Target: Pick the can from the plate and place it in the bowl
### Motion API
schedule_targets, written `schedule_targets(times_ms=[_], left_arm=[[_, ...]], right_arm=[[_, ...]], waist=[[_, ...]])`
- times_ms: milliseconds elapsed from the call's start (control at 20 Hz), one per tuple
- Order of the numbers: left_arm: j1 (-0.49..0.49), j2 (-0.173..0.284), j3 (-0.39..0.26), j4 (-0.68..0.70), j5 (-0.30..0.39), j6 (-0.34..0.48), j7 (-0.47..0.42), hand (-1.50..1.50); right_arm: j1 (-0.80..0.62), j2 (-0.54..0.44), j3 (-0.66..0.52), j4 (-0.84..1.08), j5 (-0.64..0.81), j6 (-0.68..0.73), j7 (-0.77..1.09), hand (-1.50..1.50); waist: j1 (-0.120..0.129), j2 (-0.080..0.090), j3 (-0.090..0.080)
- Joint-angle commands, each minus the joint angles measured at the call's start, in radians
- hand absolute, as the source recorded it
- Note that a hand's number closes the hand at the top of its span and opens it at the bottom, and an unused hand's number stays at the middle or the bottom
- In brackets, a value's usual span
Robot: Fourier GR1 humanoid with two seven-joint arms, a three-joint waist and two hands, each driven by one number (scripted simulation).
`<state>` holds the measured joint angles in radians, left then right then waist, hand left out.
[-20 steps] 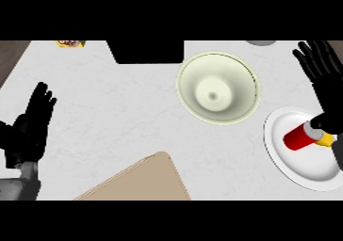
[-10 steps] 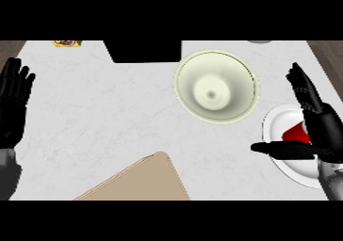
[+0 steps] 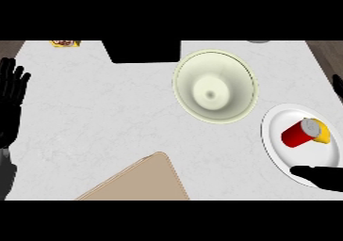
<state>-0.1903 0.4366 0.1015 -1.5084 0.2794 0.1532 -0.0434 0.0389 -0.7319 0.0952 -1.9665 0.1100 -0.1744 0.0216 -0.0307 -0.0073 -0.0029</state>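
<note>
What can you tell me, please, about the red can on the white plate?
The red can is a small cylinder with a red body and a grey metal-looking lid. It stands upright, lid pointing up, on the round white plate at the counter's right, just right of the pale bowl. No hand touches it.

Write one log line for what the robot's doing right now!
can: standing on plate, not held | bowl: nothing inside | right hand: over plate's near edge | left hand: open, resting at left edge
</note>
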Motion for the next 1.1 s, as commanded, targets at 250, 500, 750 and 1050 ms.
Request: schedule_targets(times_ms=[250,500,750,1050], left_arm=[[-0.018,-0.010,-0.009,0.022,-0.014,-0.016,-0.017,0.00],[-0.032,-0.028,0.000,0.045,-0.021,-0.006,-0.025,0.00],[-0.052,-0.020,0.014,0.070,-0.034,-0.043,-0.030,0.00],[0.031,-0.049,0.014,-0.065,-0.054,-0.026,0.014,0.00]], right_arm=[[0.033,-0.354,-0.136,-0.122,-0.100,0.335,0.365,-1.50],[0.081,-0.448,-0.144,-0.194,-0.169,0.496,0.473,-1.50],[0.072,-0.399,-0.153,-0.161,-0.170,0.600,0.485,-1.50],[0.105,-0.277,-0.170,-0.097,-0.026,0.657,0.413,-1.50]], waist=[[0.005,0.007,-0.001],[0.011,0.006,0.001],[0.024,0.008,0.002],[0.030,0.005,0.003]])
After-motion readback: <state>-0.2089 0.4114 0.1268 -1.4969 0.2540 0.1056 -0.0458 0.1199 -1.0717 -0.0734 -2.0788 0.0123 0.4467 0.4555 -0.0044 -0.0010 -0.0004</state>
